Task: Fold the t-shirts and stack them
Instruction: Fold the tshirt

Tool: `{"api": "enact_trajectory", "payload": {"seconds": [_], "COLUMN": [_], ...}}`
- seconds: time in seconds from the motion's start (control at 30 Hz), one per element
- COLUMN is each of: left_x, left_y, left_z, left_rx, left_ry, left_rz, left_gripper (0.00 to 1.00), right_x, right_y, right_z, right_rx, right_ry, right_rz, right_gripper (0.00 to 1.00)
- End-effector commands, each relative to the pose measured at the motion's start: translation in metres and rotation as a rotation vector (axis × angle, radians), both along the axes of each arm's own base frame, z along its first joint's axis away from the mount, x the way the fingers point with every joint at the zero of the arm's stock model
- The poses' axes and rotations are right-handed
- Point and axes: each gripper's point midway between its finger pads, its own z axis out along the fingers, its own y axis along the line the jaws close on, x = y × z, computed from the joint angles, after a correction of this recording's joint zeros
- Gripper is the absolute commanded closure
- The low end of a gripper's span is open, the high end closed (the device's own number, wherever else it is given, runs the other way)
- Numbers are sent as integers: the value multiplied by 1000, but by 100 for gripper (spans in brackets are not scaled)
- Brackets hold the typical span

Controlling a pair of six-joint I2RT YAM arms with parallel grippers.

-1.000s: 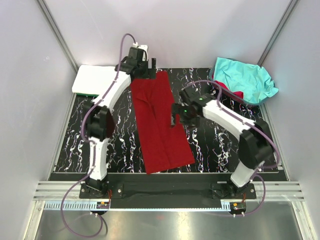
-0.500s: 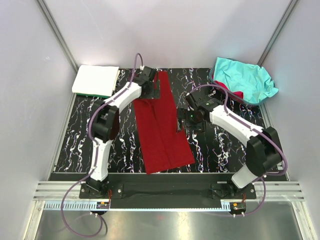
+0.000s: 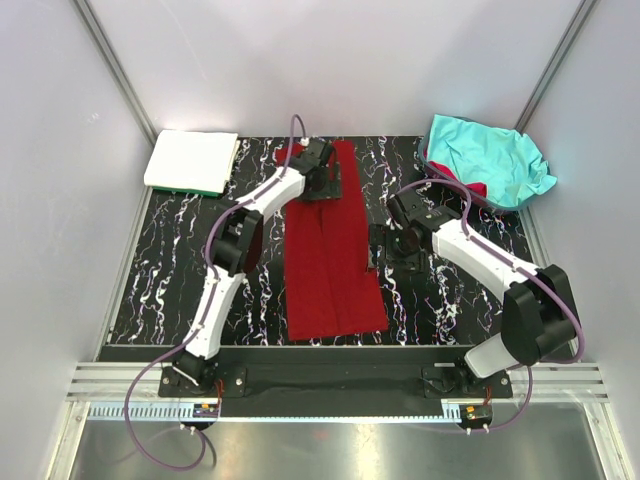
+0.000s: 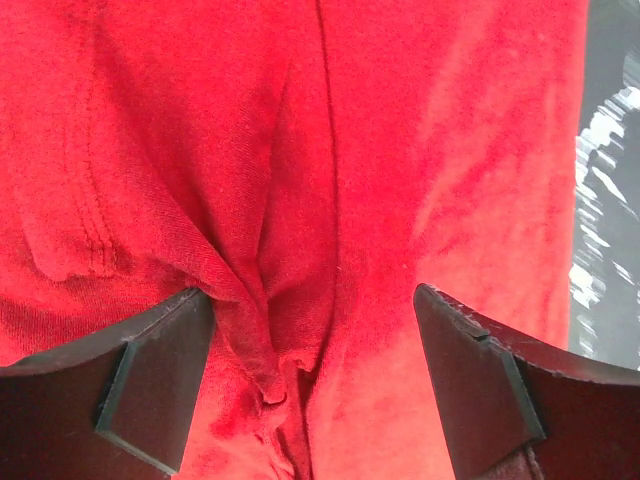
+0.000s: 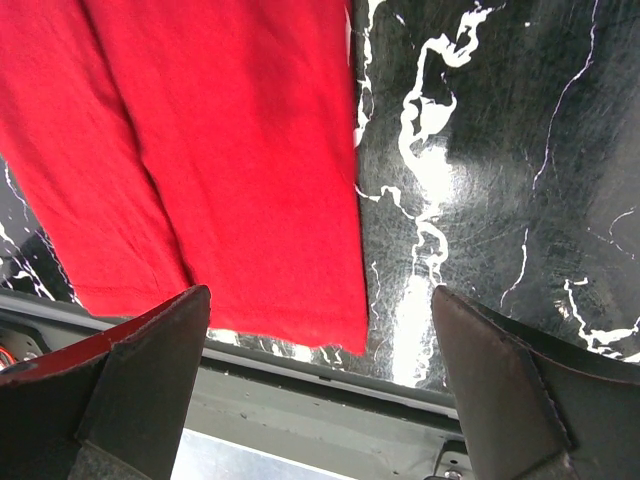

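The dark red t-shirt (image 3: 335,260) lies as a long folded strip down the middle of the black marbled mat (image 3: 170,260). My left gripper (image 3: 325,183) is open and low over the strip's far end. In the left wrist view (image 4: 310,330) its jaws stand wide apart over the red cloth (image 4: 400,150), with a raised wrinkle between them. My right gripper (image 3: 378,248) is open and empty just right of the strip. In the right wrist view (image 5: 320,330) it hangs over the shirt's near right corner (image 5: 220,150) and the mat (image 5: 500,180).
A crumpled turquoise t-shirt (image 3: 490,160) lies at the back right with a bit of red cloth (image 3: 472,187) under it. A folded white t-shirt (image 3: 190,158) rests on a green one (image 3: 185,191) at the back left. The table's metal front edge (image 5: 300,400) runs below.
My left gripper has moved right along the far end of the red shirt, and the strip now lies straighter and further right. My right gripper has drawn back right, off the shirt's edge.
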Motion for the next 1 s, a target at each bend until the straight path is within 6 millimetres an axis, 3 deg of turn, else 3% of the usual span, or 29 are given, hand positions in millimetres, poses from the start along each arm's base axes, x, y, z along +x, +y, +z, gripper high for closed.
{"api": "enact_trajectory", "payload": {"seconds": [0.0,0.13,0.17,0.2,0.27,0.3,0.43,0.53,0.6,0.63,0.67,0.7,0.8,0.97], "left_x": [-22,-22,-20,-17,-15,-11,0,9,13,18,19,23,23,14], "left_y": [-37,-21,-18,-14,-6,0,24,42,53,56,58,57,50,50], "left_z": [-1,23,33,55,75,97,137,154,156,157,148,146,123,81], "left_rx": [-62,-3,3,-3,18,10,-12,-77,-148,-180,-237,-264,-358,-387], "left_ry": [31,-22,-39,-77,-110,-146,-215,-237,-226,-233,-197,-196,-122,-11], "left_rz": [-65,-76,-78,-76,-82,-74,-40,-25,-20,-17,-27,-35,-43,43], "left_gripper": [16,12,11,11,9,9,8,13,18,24,28,32,45,47], "right_x": [12,19,20,23,26,30,40,58,72,87,94,106,117,119], "right_y": [3,6,5,5,6,3,-2,2,7,12,14,20,28,30], "right_z": [10,10,8,6,7,5,5,13,11,25,20,34,41,52], "right_rx": [38,52,51,48,50,48,60,59,49,61,52,66,97,131], "right_ry": [-52,-54,-48,-46,-47,-47,-46,-92,-107,-147,-132,-164,-168,-182], "right_rz": [-27,-27,-26,-23,-22,-27,-40,-15,1,4,7,15,24,16], "right_gripper": [0,0,0,0,0,0,1,6,12,14,15,18,27,33]}}
